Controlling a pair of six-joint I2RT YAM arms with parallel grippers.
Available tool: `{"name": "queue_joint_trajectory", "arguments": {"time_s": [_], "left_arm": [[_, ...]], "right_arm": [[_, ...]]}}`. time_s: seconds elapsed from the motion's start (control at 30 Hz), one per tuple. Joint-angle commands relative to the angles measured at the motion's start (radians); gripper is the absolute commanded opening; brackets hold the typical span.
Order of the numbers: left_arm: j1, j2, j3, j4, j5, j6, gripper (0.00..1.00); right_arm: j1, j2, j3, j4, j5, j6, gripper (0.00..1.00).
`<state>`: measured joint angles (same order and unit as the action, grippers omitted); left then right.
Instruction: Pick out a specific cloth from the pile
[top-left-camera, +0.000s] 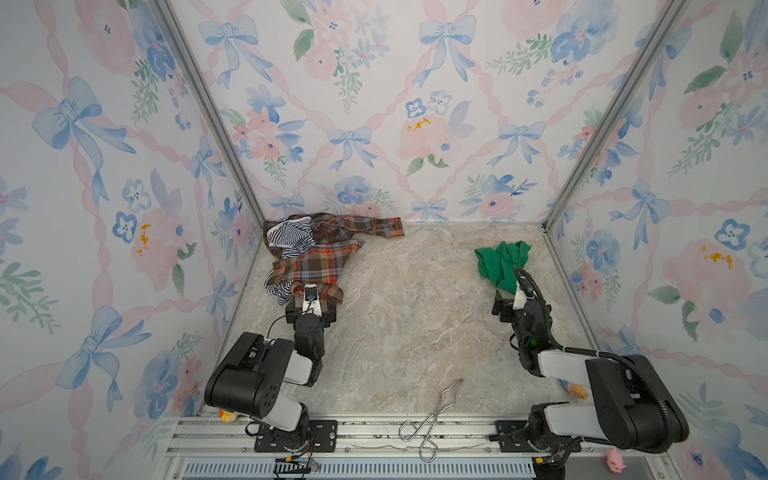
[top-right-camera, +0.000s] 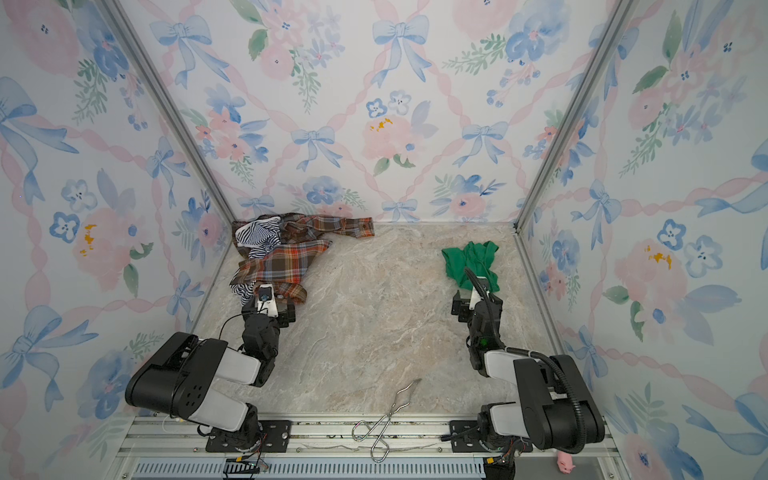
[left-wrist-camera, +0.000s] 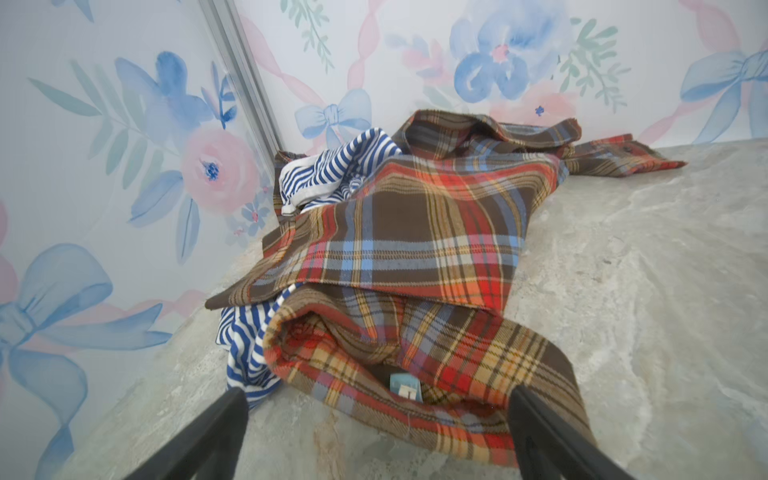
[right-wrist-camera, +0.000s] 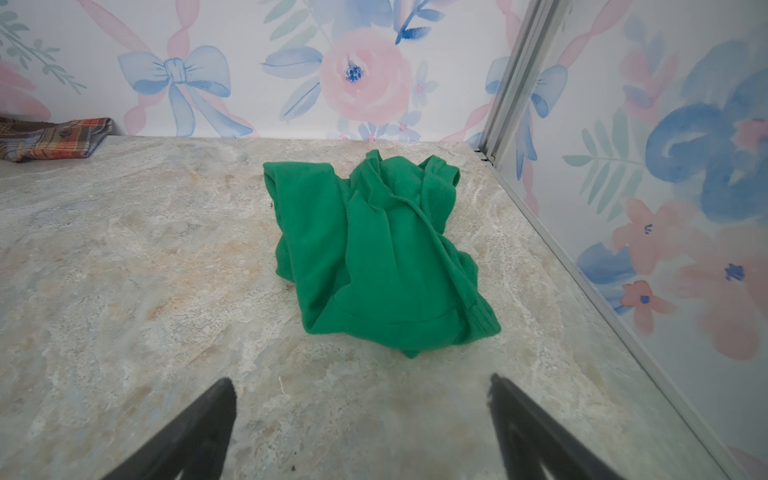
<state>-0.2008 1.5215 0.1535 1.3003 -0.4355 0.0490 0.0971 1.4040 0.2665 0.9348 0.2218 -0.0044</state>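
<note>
The cloth (top-left-camera: 500, 259) (top-right-camera: 469, 262) is plain bright green and lies crumpled alone on the marble floor at the back right, apart from the pile. My right gripper (right-wrist-camera: 361, 380) (top-left-camera: 510, 293) is open just short of the cloth's (right-wrist-camera: 374, 249) near edge, with bare floor between its fingers. The pile (top-left-camera: 309, 257) (top-right-camera: 278, 257) of brown-orange plaid and navy-and-white striped fabric (top-left-camera: 286, 239) fills the back left corner. My left gripper (left-wrist-camera: 378, 395) (top-left-camera: 309, 296) is open at the pile's (left-wrist-camera: 415, 232) near edge, its fingers standing wide on either side of the plaid hem.
Metal tongs (top-left-camera: 432, 415) (top-right-camera: 386, 419) lie at the front edge between the arm bases. A plaid sleeve (right-wrist-camera: 54, 135) stretches along the back wall. A pink toy pig (top-left-camera: 615, 461) sits at the front right. Patterned walls with aluminium posts (top-left-camera: 208, 108) enclose three sides.
</note>
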Motion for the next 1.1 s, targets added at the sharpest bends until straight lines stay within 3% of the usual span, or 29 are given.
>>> {"name": "queue_joint_trajectory", "arguments": {"time_s": [0.0, 0.07, 0.17, 0.27, 0.33, 1.07], "left_arm": [[0.027, -0.005, 0.01, 0.049, -0.019, -0.024, 0.98], [0.042, -0.008, 0.036, -0.01, -0.004, -0.041, 0.98], [0.085, 0.002, 0.089, -0.11, 0.059, -0.077, 0.98], [0.12, 0.009, 0.094, -0.147, 0.122, -0.105, 0.98], [0.12, 0.062, 0.068, -0.02, 0.124, -0.083, 0.98], [0.12, 0.043, 0.074, -0.066, 0.125, -0.095, 0.98]], "right_arm": [[-0.04, 0.115, -0.008, 0.196, -0.085, 0.007, 0.97], [-0.036, 0.162, 0.023, 0.201, -0.101, -0.005, 0.97], [-0.021, 0.131, 0.109, -0.019, -0.137, -0.043, 0.97], [-0.04, 0.144, 0.12, -0.018, -0.125, -0.011, 0.97], [-0.034, 0.141, 0.122, -0.025, -0.113, -0.016, 0.97], [-0.021, 0.141, 0.109, -0.001, -0.069, -0.016, 0.97]]}}
